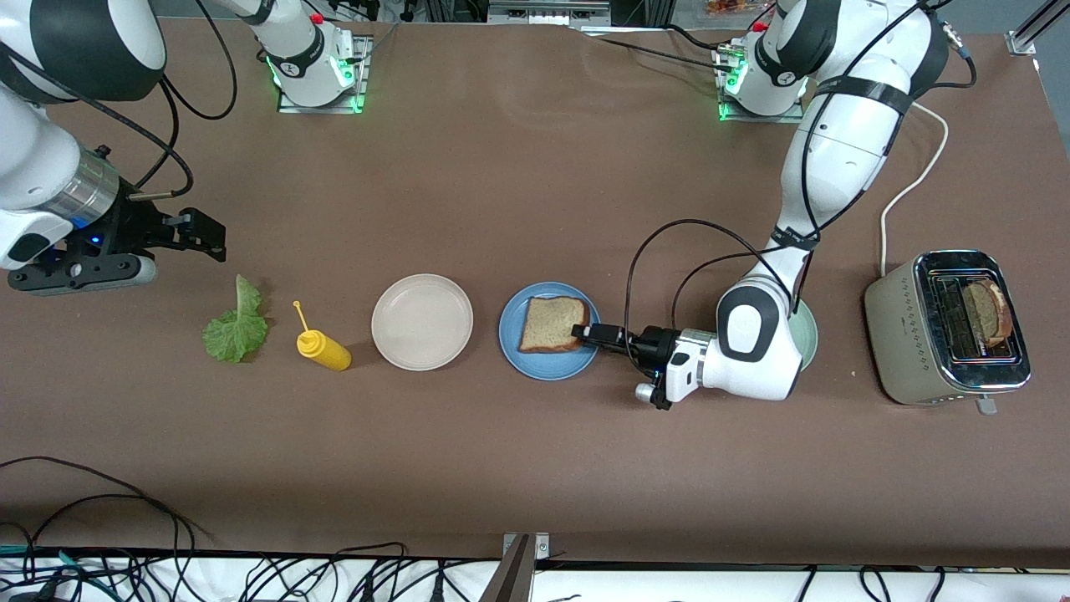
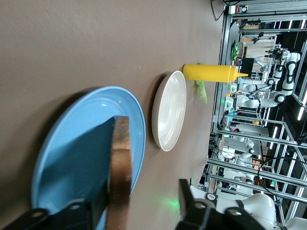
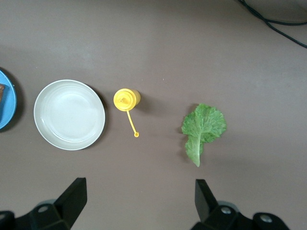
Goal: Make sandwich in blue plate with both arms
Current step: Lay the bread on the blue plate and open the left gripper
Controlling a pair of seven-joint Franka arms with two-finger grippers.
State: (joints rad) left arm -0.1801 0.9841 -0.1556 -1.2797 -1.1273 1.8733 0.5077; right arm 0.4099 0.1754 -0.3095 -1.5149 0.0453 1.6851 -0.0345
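The blue plate (image 1: 512, 347) lies mid-table with one brown bread slice (image 1: 552, 324) above it, resting on my left gripper's lower finger. My left gripper (image 1: 579, 332) is a little above the plate's rim toward the left arm's end, open, with the slice's crust (image 2: 120, 167) against one finger (image 2: 96, 211) and the other finger (image 2: 189, 201) well clear. The lettuce leaf (image 1: 236, 328) lies on the table toward the right arm's end and also shows in the right wrist view (image 3: 203, 129). My right gripper (image 1: 213, 238) hangs open and empty over the table beside the lettuce. A second bread slice (image 1: 986, 311) stands in the toaster.
A yellow squeeze bottle (image 1: 324, 349) and a beige plate (image 1: 422, 322) stand between the lettuce and the blue plate. A pale green plate (image 1: 809, 334) lies mostly hidden under the left arm. The toaster (image 1: 903, 334) stands at the left arm's end.
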